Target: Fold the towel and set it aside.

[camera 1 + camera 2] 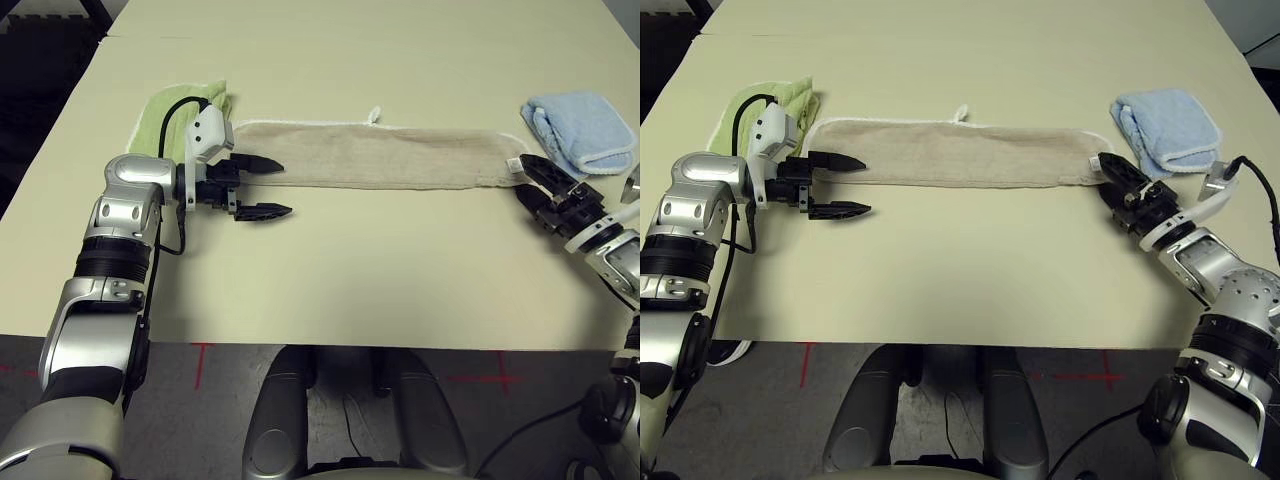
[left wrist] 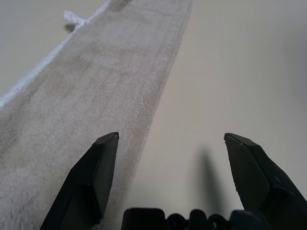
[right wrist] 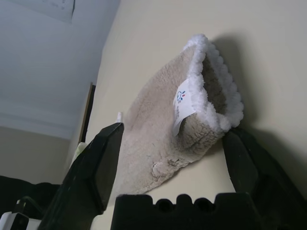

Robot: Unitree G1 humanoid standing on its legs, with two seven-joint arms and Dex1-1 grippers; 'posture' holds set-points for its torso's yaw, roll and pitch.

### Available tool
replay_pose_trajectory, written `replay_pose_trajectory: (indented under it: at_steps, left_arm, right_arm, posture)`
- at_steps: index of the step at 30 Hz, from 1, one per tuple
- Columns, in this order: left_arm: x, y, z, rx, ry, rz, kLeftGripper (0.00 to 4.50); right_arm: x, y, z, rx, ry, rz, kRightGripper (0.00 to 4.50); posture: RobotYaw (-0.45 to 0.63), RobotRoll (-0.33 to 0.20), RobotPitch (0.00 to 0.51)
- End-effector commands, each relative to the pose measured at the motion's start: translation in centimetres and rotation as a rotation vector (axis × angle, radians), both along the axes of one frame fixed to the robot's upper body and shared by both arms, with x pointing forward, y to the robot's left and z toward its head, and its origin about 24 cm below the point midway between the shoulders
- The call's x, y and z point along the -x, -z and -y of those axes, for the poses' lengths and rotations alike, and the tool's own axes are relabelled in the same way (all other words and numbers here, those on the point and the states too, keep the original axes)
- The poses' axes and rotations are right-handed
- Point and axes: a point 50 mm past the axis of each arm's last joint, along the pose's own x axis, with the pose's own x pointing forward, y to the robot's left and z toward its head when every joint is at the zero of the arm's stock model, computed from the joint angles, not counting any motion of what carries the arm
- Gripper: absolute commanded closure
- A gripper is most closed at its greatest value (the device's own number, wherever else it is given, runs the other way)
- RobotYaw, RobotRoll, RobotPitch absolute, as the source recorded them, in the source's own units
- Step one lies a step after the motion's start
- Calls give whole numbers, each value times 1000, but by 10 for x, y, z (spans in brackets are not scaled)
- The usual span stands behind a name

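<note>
Middle of the cream bench (image 1: pixel 330 290): left gripper (image 1: pixel 262 187) with fingers spread wide at one end of the long beige terry-cloth towel (image 1: pixel 380 155), which lies flat as a strip; right gripper (image 1: pixel 1122 183) apart astride the labelled end, apparently not yet pinching. Uneven closing could drag or skew the strip toward the folded light blue towel (image 1: pixel 580 130) beyond.

The beige towel (image 1: pixel 375 157), folded into a long narrow white-edged strip, lies flat across the table (image 1: pixel 330 290).
</note>
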Motion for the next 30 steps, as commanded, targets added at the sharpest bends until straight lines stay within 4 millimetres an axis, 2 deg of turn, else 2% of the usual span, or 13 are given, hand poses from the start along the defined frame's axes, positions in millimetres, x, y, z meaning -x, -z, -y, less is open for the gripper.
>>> replay_pose_trajectory:
  at_steps: [1, 8, 10, 20, 30]
  left_arm:
    - [3, 2, -2, -16, 5, -7, 0]
    - [3, 2, -1, -18, 7, -9, 0]
    - [3, 2, -1, -18, 8, -9, 0]
    - [3, 3, -1, -25, 12, -12, 0]
    - [2, 4, 1, -26, 21, -12, 0]
  right_arm:
    - [4, 11, 5, 14, 16, -45, 1417]
    - [9, 12, 6, 3, 20, -39, 3957]
    - [10, 12, 7, 2, 26, -36, 4472]
    - [20, 7, 19, 18, 63, -21, 4472]
    - [39, -11, 50, 113, 121, 22, 4472]
  posture:
    - [-33, 0, 352]
    - [-39, 0, 349]
    - [-40, 0, 349]
    - [-43, 0, 346]
    - [-56, 0, 337]
